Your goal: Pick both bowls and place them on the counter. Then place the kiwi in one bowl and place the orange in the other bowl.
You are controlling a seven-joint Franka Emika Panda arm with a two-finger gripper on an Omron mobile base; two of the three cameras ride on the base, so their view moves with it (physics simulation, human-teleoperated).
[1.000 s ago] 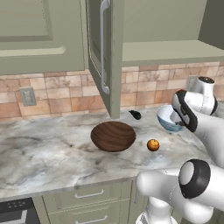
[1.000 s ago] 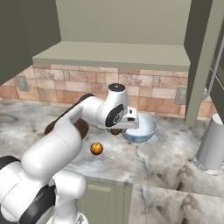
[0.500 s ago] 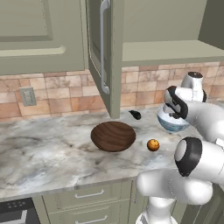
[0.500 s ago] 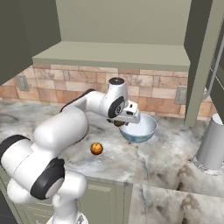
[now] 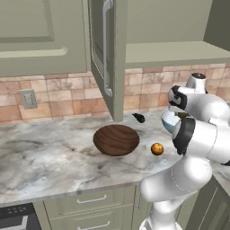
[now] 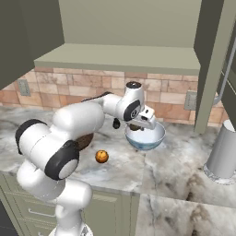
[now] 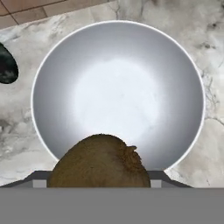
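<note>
My gripper (image 6: 138, 125) hangs just above the white bowl (image 6: 145, 137), shut on the kiwi (image 7: 100, 162), a dull-brown oval that hides the fingertips in the hand view. The white bowl's inside (image 7: 118, 87) lies directly under the kiwi, with nothing in it. The bowl (image 5: 168, 120) stands on the counter (image 5: 45, 152) at the right. Left of it rests the dark brown wooden bowl (image 5: 116, 139), with nothing inside. The orange (image 5: 157, 148) lies on the marble between the two bowls, nearer the front edge; it is the orange (image 6: 102, 156) in the right base view too.
A small black glossy thing (image 5: 139, 117) lies near the backsplash behind the bowls. An open cabinet door (image 5: 105, 54) hangs above the wooden bowl. A metal canister (image 6: 223, 152) stands at the far right of the counter. A shelf (image 6: 120, 60) runs overhead.
The hand has drifted a little toward the wall over the white bowl, still holding the kiwi, while the arm's elbow swung. The bowls and the orange have not moved.
</note>
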